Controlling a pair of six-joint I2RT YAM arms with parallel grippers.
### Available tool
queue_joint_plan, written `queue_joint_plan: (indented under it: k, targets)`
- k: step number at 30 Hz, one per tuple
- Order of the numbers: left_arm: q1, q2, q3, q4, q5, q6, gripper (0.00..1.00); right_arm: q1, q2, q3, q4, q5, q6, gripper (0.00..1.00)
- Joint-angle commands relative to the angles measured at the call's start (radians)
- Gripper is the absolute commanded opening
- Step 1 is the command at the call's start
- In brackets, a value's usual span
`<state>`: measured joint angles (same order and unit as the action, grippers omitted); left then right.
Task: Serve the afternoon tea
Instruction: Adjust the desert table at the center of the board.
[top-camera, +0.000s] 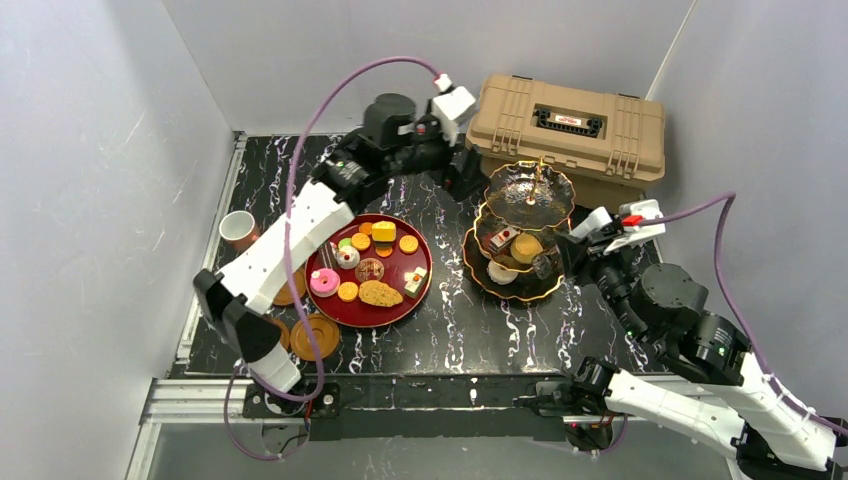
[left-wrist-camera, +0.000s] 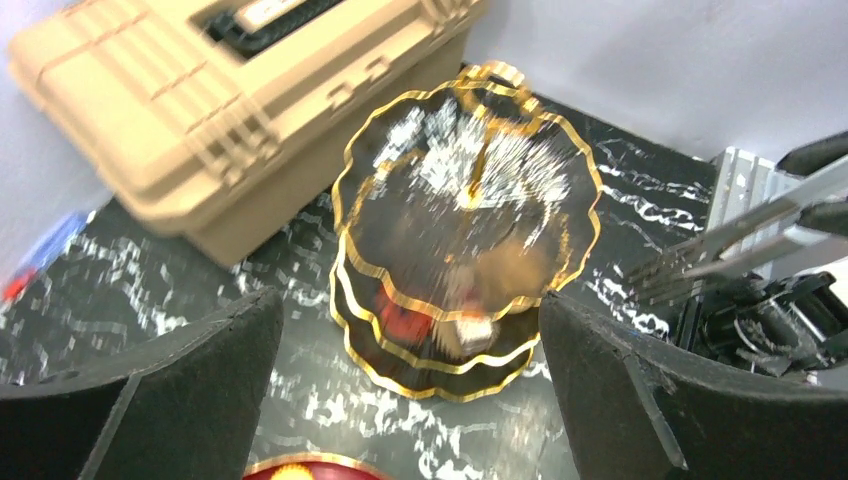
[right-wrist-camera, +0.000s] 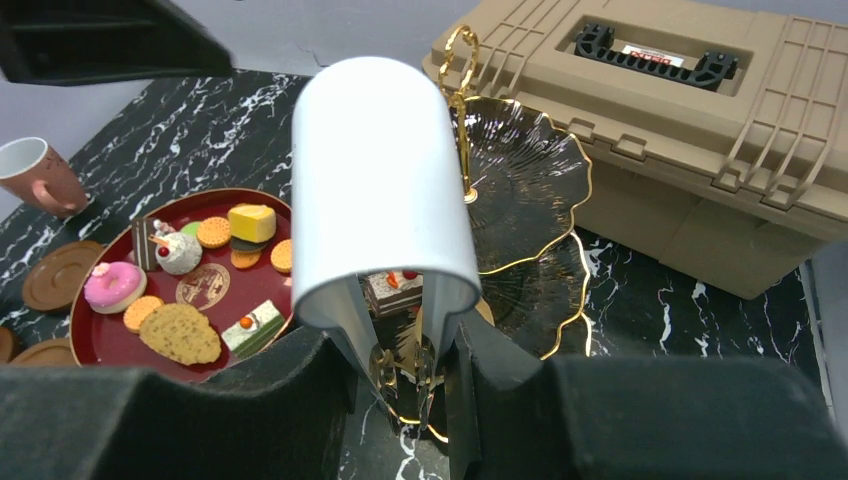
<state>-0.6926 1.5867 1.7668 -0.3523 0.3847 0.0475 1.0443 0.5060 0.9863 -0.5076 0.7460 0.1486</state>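
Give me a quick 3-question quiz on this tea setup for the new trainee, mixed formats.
1. True or false: the left gripper is shut.
2. The donut lies on: A the stand's top tier; B the tray; C the case.
3. Fill in: the right gripper holds the ____.
Key: 1 false, it is open. 2 B. 3 tongs.
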Motion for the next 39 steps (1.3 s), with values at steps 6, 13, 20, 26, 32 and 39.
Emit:
queue_joint_plan:
  k: [6,13,20,26,32,39]
  targets:
    - [-0.200,0.217,0.277,0.021,-0.114,-0.006,0.98,-0.003,-0.032,0.076,-0.057,0.025,0.055,0.19]
    - [-0.268,0.358,0.422,0.026,-0.192,-0.033,0.98,-0.003,-0.069,0.095,-0.075,0.025,0.051,0.19]
    - [-0.281,0.445,0.513,0.011,-0.267,-0.011,0.66,-0.003,-0.091,0.094,-0.072,0.013,0.053,0.19]
    - [-0.291,0.448,0.525,0.017,-0.312,0.011,0.17,-0.003,-0.104,0.086,-0.072,0.010,0.051,0.19]
    - [-0.292,0.390,0.443,0.079,-0.369,0.073,0.07,-0.003,-0.107,0.083,-0.069,0.011,0.050,0.19]
    - [-0.290,0.302,0.326,0.171,-0.460,0.150,0.00,-0.003,-0.107,0.075,-0.059,0.005,0.051,0.19]
